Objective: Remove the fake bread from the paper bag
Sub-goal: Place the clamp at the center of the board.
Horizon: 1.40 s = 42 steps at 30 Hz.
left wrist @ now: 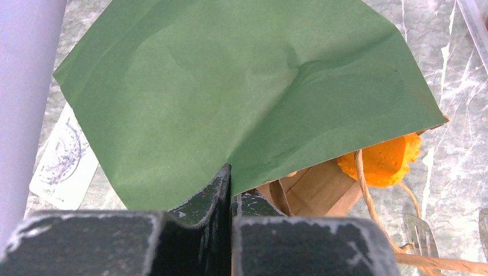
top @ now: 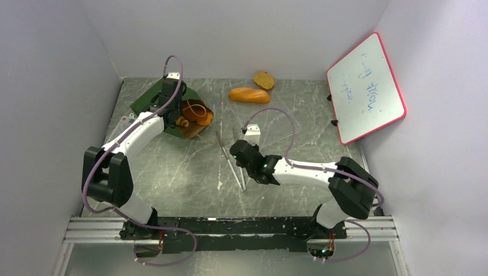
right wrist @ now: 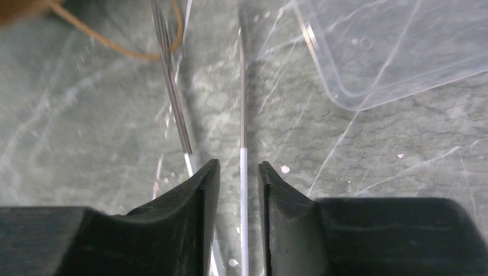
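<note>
The dark green paper bag [top: 151, 99] lies on its side at the back left, its brown mouth facing right. My left gripper [top: 169, 115] is shut on the bag's upper edge [left wrist: 241, 86], one finger outside and one inside. Orange fake bread [top: 195, 112] shows in the mouth, and also in the left wrist view [left wrist: 382, 161]. An oblong loaf [top: 249, 95] and a brown speckled slice [top: 264, 80] lie on the table beyond the bag. My right gripper [top: 235, 150] hovers low over the silver tweezers [right wrist: 242, 126], jaws slightly apart with one tweezer arm between them, not touching.
A red-framed whiteboard [top: 365, 86] leans on the right wall. A clear plastic tray [right wrist: 391, 52] lies just ahead and right of my right gripper. A white card [left wrist: 60, 161] lies under the bag's left side. The bag's cord handle [left wrist: 368, 195] trails onto the table.
</note>
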Available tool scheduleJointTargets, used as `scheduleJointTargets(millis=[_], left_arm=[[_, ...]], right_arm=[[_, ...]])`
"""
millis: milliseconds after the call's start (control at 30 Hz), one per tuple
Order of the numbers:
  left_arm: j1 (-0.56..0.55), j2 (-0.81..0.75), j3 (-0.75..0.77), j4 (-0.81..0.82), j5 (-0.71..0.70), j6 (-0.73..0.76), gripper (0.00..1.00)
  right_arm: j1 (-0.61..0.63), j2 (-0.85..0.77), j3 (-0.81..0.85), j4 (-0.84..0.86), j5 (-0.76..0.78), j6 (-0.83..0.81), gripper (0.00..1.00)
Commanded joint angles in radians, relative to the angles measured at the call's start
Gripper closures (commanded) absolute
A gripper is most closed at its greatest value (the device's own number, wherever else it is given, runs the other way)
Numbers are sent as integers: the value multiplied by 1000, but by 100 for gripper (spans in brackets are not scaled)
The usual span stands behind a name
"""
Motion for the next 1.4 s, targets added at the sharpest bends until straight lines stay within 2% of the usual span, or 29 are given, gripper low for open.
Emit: scheduleJointTargets(millis=[0,33,100,233,300,367,433,467,567,800,1067,1367], left_arm=[[-2,-52,-24,57,13,9,93],[-1,-60,-29,62,14,8,93],[-1,-65,-36,71,23,7,93],[-1,-72,-45,80,34,1,93],[-1,-76,-54,84,33,-2,93],[-1,-83,-65,90,34,-2,93],[-1,-87,-69,94,31,-2,93],[-1,-91,-71,96,31,-1,93],[-1,-98,-77,103,33,0,93],[3,-107,-85,110,53,7,93],[3,-109,-88,122,84,11,93],[3,-101,-93,126,94,6,93]], right_arm=[[2,-66,-41,129,214,59,57],[2,-68,-36,182,218,34,46],[2,-62,-9,239,208,-46,32],[5,-11,85,213,192,-172,27],[6,-26,53,259,199,-180,26],[6,-61,-25,339,191,-161,19],[7,-76,-83,386,162,-166,5],[8,-69,-92,366,164,-146,4],[38,-20,-117,320,219,-106,4],[153,71,-148,332,293,-71,4],[179,117,-190,384,281,-62,9],[200,173,-166,401,273,-92,9]])
